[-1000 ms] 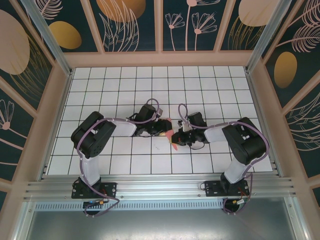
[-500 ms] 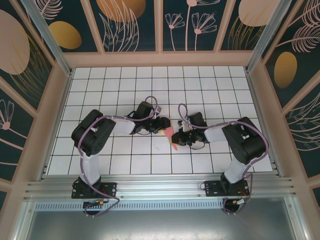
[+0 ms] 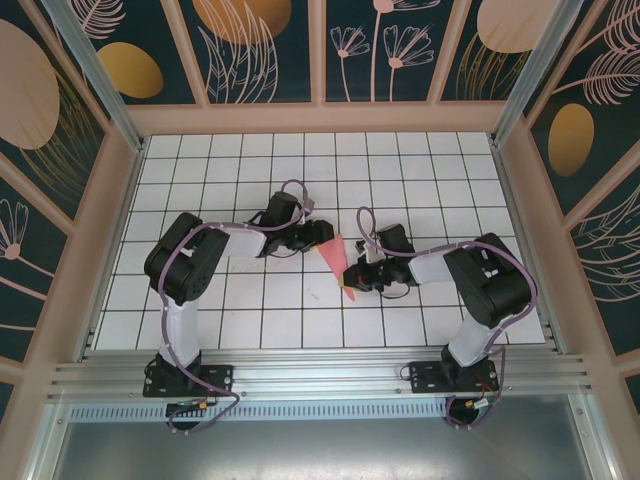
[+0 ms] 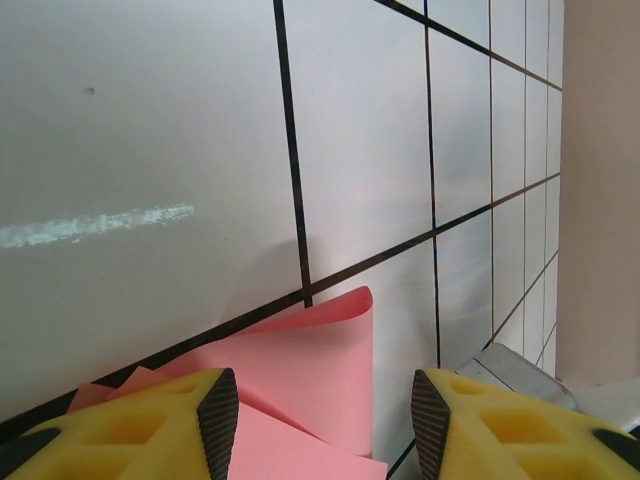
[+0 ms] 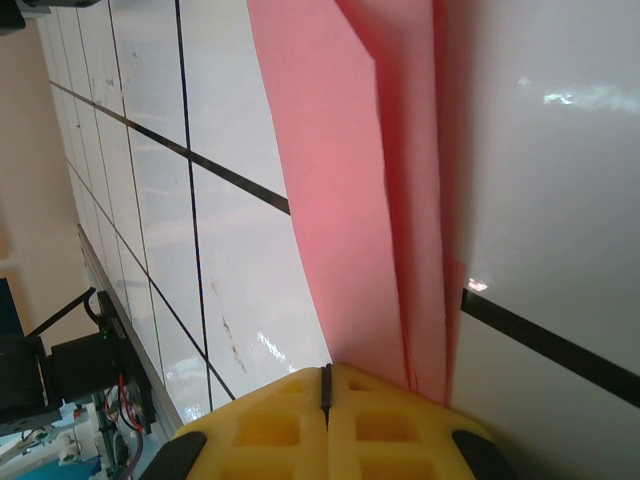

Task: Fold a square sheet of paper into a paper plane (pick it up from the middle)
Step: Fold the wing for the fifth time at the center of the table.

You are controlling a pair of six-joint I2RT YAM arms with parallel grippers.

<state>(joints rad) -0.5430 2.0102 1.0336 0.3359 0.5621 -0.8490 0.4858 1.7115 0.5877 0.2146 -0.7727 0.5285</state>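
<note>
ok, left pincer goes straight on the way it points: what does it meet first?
Likely the folded pink paper: its curled edge lies just ahead of the left pincer, between its open jaws. Depth unclear.

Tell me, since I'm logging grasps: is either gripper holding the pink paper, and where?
Neither clearly grips it. The left gripper is open over the paper; the right gripper is shut, tips resting against it near one end.

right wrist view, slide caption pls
Shut right gripper at the end of the folded pink paper on the gridded table

Robot lab enclosure, aluminium rail [image 3: 320,375], gridded table [image 3: 200,160], botanical wall panels [image 3: 260,50]
</note>
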